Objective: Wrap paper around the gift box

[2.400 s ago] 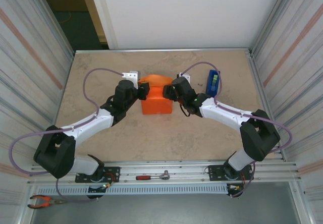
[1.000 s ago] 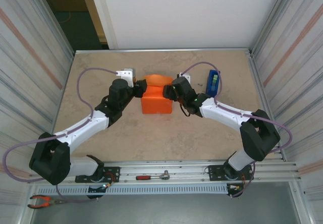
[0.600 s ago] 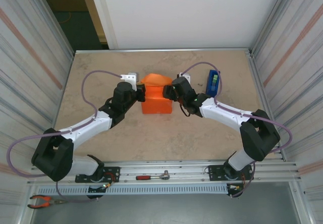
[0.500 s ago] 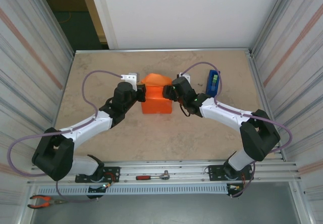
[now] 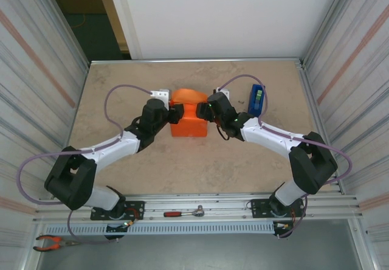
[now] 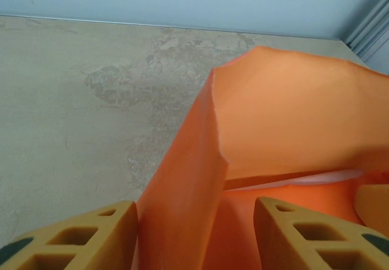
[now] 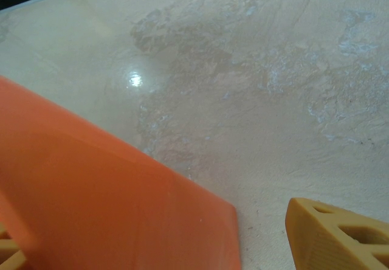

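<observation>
Beige tabletop (image 5: 121,87), gift box (image 5: 189,126) central, wide margins

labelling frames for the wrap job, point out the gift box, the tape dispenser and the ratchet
gift box (image 5: 189,126), top external view, orange top face
tape dispenser (image 5: 256,100), top external view, blue body
ratchet (image 5: 173,213), top external view, red handle

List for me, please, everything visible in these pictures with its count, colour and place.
gift box: one, orange-wrapped, table centre
paper: one sheet, orange, around the box, flap raised at far end
tape dispenser: one, blue, right of the box
ratchet tool: one, red-handled, near edge
pliers: one pair, orange handles, near left corner
table: one, beige
left gripper: one, tan-fingered, open astride a paper fold
right gripper: one, tan-fingered, open at the box's right
</observation>
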Robot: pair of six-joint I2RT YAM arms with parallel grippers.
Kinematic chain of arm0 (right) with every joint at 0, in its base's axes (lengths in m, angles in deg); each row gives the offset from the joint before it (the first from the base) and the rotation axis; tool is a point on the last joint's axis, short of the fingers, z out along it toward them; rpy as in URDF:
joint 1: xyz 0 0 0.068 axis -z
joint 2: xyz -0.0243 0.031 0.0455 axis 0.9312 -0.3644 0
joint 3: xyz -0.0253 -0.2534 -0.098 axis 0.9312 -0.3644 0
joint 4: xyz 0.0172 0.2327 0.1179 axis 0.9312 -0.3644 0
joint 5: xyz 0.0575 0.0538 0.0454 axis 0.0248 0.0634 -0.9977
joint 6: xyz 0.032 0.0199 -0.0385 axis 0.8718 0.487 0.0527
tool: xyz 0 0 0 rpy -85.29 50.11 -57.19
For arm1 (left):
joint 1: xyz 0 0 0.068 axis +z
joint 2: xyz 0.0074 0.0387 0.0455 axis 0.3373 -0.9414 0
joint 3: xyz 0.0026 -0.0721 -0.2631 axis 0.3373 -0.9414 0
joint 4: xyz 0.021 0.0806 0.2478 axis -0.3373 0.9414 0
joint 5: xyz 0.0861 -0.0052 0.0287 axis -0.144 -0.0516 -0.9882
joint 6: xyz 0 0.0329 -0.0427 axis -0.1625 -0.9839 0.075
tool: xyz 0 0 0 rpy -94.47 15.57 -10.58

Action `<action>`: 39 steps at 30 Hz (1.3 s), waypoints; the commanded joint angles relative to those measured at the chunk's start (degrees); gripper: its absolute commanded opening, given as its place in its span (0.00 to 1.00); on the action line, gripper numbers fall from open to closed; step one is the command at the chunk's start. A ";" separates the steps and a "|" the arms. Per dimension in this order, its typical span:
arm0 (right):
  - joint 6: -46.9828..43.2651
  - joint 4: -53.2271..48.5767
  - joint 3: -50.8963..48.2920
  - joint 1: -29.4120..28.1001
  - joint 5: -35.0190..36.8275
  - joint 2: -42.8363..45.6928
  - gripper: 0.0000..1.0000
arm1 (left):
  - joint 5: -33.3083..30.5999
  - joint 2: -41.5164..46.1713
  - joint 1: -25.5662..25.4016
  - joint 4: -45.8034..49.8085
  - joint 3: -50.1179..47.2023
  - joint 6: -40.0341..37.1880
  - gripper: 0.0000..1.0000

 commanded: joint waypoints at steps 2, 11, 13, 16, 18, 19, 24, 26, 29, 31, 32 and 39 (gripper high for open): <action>0.14 -6.33 0.48 0.43 -1.27 -1.12 0.76 | -2.20 -1.38 -0.89 -1.24 1.77 0.75 0.54; -0.79 -9.81 5.76 2.12 -4.90 2.70 0.79 | -7.44 -3.23 -2.64 2.44 1.94 3.90 0.48; -0.99 -9.90 6.12 2.28 -4.86 4.49 0.79 | -9.15 -3.15 -3.48 4.37 2.33 4.11 0.47; -0.58 -10.40 5.98 2.21 -3.71 6.56 0.80 | -10.97 -3.23 -4.68 5.51 2.49 4.82 0.46; -0.03 -10.18 5.31 2.15 -3.07 7.29 0.79 | -11.32 -3.36 -5.17 5.94 2.45 5.60 0.46; 0.30 -9.92 4.74 2.17 -2.97 7.58 0.79 | -11.28 -3.49 -5.33 5.98 2.49 5.81 0.46; 1.28 -8.56 2.95 1.03 -2.44 7.68 0.78 | -11.51 -4.03 -5.57 6.45 2.89 6.21 0.45; 1.25 -7.95 2.62 0.46 -1.70 7.11 0.77 | -11.67 -4.09 -5.70 6.84 3.15 6.30 0.45; 1.20 -7.60 2.83 -0.02 -0.64 5.66 0.73 | -12.04 -4.36 -5.75 7.85 3.90 6.61 0.45; 0.24 -7.30 3.60 -0.01 0.63 4.60 0.61 | -12.46 -4.62 -5.92 9.10 4.61 6.97 0.45; -0.56 -7.47 4.24 0.06 1.39 4.10 0.56 | -12.70 -4.68 -6.09 9.39 4.71 7.01 0.45; -4.16 -9.62 8.76 0.65 1.26 0.30 0.62 | -14.15 -4.76 -7.11 10.75 4.96 8.53 0.43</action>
